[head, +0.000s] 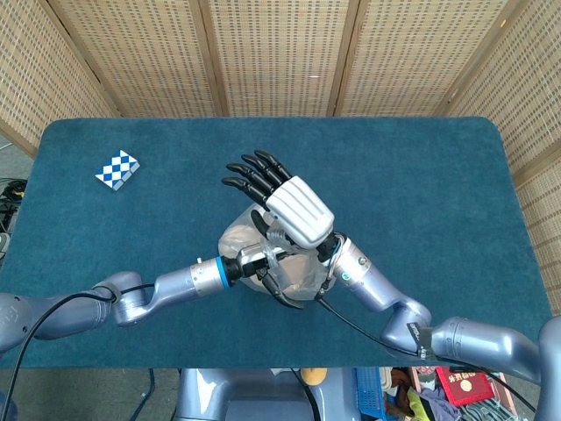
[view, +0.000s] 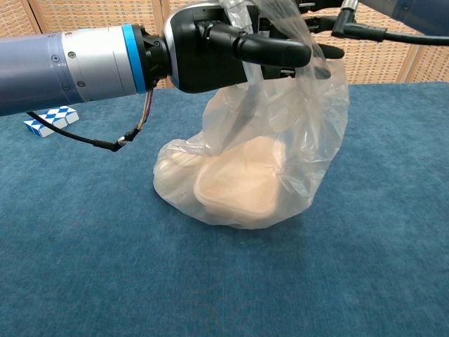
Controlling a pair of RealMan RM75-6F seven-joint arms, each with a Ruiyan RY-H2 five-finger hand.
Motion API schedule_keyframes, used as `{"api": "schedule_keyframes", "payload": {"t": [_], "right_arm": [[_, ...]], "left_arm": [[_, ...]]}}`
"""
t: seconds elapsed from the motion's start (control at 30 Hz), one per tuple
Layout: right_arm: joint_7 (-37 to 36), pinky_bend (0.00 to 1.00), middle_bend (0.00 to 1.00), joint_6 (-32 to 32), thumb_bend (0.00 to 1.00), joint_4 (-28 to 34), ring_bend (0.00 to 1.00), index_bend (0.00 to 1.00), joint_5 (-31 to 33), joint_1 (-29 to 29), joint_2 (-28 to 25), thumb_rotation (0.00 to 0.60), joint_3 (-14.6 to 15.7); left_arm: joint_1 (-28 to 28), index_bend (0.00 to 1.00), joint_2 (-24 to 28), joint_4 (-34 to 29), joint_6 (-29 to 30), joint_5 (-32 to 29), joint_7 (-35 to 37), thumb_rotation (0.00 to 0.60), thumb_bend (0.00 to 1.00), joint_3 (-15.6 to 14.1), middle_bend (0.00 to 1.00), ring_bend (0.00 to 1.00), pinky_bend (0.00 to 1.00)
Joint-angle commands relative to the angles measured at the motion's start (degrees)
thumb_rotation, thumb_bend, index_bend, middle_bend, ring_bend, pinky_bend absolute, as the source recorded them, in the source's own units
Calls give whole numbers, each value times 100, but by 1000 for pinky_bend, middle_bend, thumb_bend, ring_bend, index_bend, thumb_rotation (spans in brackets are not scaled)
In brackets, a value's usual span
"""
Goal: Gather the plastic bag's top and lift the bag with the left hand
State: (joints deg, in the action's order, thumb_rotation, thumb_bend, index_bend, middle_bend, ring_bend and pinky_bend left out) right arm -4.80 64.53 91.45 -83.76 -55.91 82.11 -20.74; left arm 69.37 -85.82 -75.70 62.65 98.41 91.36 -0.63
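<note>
The left hand (view: 231,45) is reaching in from the left side of the chest view, its dark fingers (view: 270,49) curling around the bunched top of the plastic bag (view: 280,147) and gripping the film there, so that the clear plastic is stretching upward from the grasp while the lower part of the bag is still sitting on the table (view: 84,267). In the head view this same left hand (head: 263,263) is lying mostly under the film and under the other hand, so only part of it is showing. The right hand (head: 285,197) is hovering just above the bag's top, palm down, its black fingers (head: 250,175) spreading apart and its thumb holding up the top of the bag; in the chest view only part of its forearm and a black cable are peeking in at the upper edge. Inside the bag, a pale beige container (view: 238,186) is resting at the bottom, tilted toward the camera, with another rounded pale lump beside it on its left that is too blurred by the film to name. The bag is standing near the middle of the blue-carpeted table. Well apart from it, near the table's far left corner, a small blue-and-white checkered block (head: 117,168) is lying flat.
</note>
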Motion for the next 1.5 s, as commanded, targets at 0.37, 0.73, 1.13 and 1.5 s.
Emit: {"api": "schedule_keyframes", "payload": {"t": [0.37, 0.73, 1.13, 1.5], "right_arm": [[461, 2, 127, -378, 735, 216, 0, 139, 374, -312, 190, 600, -110], [647, 2, 128, -463, 735, 374, 0, 139, 664, -448, 238, 600, -266], [620, 2, 127, -532, 735, 777, 0, 139, 769, -393, 139, 600, -177], [614, 3, 127, -544, 736, 872, 0, 138, 803, -386, 150, 600, -142]], "left_arm": [[-87, 67, 19, 125, -62, -75, -18, 600, 145, 1, 0, 91, 73], [-93, 68, -99, 330, -144, -88, 83, 600, 145, -1, 0, 91, 73], [-115, 68, -201, 391, -203, -218, 5, 600, 145, 122, 0, 91, 73], [-159, 71, -185, 362, -146, -228, 48, 600, 146, 179, 0, 91, 74]]}}
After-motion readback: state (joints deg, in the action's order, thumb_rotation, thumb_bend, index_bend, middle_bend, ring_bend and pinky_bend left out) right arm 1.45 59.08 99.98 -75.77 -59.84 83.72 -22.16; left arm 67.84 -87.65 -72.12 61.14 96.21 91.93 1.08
